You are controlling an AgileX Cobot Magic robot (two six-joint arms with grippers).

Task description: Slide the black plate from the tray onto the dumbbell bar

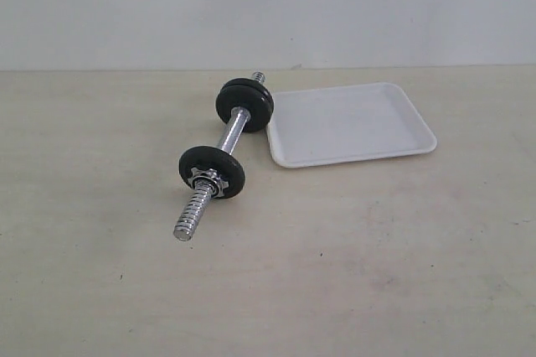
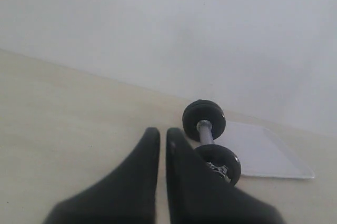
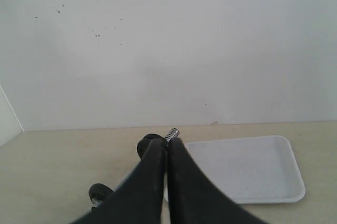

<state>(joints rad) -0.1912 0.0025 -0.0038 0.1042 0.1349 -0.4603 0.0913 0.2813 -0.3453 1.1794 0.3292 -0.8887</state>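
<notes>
Clearly, round black plate (image 1: 253, 97) on chrome dumbbell bar (image 1: 230, 135), white tray (image 1: 352, 122) beside

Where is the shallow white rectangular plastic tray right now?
In the exterior view the white tray lies right of centre on the beige table, close beside the black metal discs at the far end of the shiny chrome dumbbell bar.

The left gripper (image 2: 162, 133) is formed of two matte black fingers (image 2: 138, 176), broad at the base and tapered in a smooth curve to rounded tips. The right gripper (image 3: 167, 142) is made alike, in plain black with a slight sheen.
</notes>
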